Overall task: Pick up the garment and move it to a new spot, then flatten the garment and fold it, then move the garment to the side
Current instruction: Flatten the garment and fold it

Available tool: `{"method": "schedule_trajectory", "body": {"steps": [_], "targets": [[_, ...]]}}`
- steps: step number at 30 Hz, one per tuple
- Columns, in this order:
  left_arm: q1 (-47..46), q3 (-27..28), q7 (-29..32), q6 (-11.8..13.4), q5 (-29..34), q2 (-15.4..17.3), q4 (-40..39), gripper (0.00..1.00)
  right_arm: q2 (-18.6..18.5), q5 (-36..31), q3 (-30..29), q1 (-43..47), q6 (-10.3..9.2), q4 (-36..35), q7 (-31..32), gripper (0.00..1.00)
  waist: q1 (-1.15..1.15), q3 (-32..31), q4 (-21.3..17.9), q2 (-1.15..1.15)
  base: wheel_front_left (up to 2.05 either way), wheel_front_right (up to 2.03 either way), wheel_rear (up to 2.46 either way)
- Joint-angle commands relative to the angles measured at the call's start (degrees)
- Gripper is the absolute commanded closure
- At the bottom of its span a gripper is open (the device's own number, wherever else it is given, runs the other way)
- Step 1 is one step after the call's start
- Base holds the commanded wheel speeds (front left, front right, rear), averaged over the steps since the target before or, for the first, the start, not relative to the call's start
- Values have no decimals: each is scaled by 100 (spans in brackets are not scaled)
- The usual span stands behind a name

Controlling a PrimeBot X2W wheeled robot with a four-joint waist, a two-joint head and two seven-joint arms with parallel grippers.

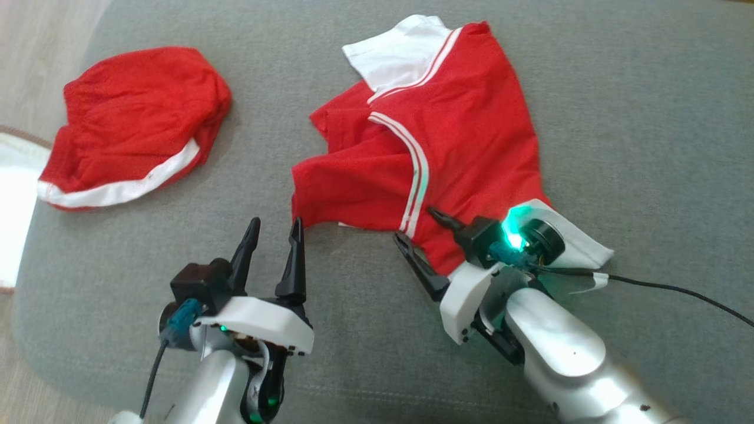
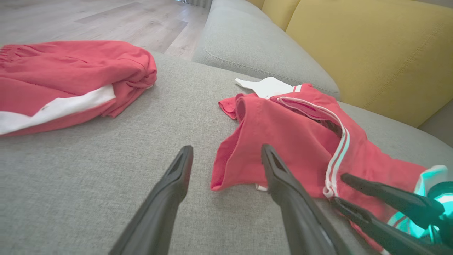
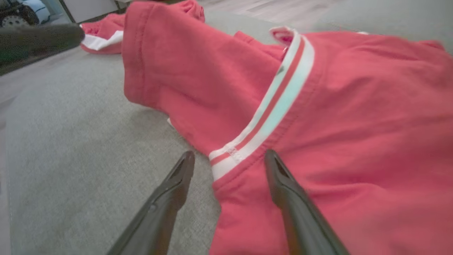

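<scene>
The garment is red with white double stripes and white panels, and lies rumpled on the grey sofa seat. My right gripper is open at its near edge, with the striped hem between the fingers and nothing pinched. The right wrist view shows this gripper with one finger over the red cloth and one over the seat. My left gripper is open and empty, just off the garment's near-left corner. From the left wrist, its gripper points at that corner.
A second red garment with a white band lies bunched at the seat's far left, near the edge. Yellow back cushions rise behind the seat. A black cable trails from my right wrist. Wooden floor lies beyond.
</scene>
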Motion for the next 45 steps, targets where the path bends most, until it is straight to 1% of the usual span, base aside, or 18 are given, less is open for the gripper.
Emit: {"method": "schedule_trajectory", "body": {"steps": [1,6,7,9,10,11,12,15,16,25,29,32,39,40,41,43,44,45], "targets": [[-119,144,-33,26,-29,42,-188,0,71,-27,48,-111,37,-102,24,0,0,21,39,0,0,0,0],[-112,165,-33,21,-24,42,-197,0,71,-60,-23,-86,37,146,87,0,0,44,82,0,0,0,0],[-111,169,-33,22,-19,42,-200,0,71,-47,-52,-78,37,175,71,10,0,46,84,0,0,0,0],[-109,178,-33,26,-16,42,-211,0,71,-9,-115,-65,37,223,19,55,0,52,76,0,0,0,0],[-109,180,-33,28,-16,42,-214,0,71,5,-129,-59,37,245,-7,67,0,53,68,0,0,0,0],[-111,179,-33,30,-15,42,-217,0,71,15,-145,-55,37,269,-31,73,0,56,59,0,0,0,0],[-114,176,-33,30,-13,42,-218,0,71,35,-160,-49,37,286,-56,86,0,57,48,0,0,0,0],[-127,176,-33,26,-7,42,-219,0,71,126,-202,-44,37,306,-163,98,0,69,12,0,0,0,0],[-131,179,-33,25,-3,42,-221,0,71,154,-213,-50,37,300,-213,100,0,71,-2,0,0,0,0],[-70,266,-33,13,42,42,-228,0,71,748,-621,-228,37,-195,-719,100,0,30,-204,0,0,0,0],[-24,316,-33,8,66,42,-217,0,71,844,-1157,-557,37,-469,-792,100,0,6,-364,0,0,0,0],[-38,313,-33,4,68,42,-208,0,30,696,-1695,-835,37,-516,-796,100,0,7,-455,0,0,0,0],[-177,236,-33,-11,62,42,-209,0,-432,3,-3035,-1247,37,-68,-669,98,0,125,-488,0,0,0,0],[-198,229,-33,-18,64,42,-204,0,-505,-135,-3187,-1275,37,61,-636,78,0,144,-481,0,0,0,0],[-216,222,-33,-24,68,42,-197,0,-545,-219,-3368,-1295,37,182,-630,60,0,162,-476,0,0,0,0],[-235,211,-33,-32,77,42,-179,0,-638,-408,-3739,-1295,37,433,-646,50,0,183,-469,0,0,0,0],[-238,211,-33,-35,82,42,-171,0,-678,-504,-3945,-1280,37,560,-658,0,0,188,-471,0,0,0,0],[-234,212,-33,-38,88,42,-162,0,-699,-575,-4168,-1253,37,696,-666,0,0,190,-476,0,0,0,0]]}}
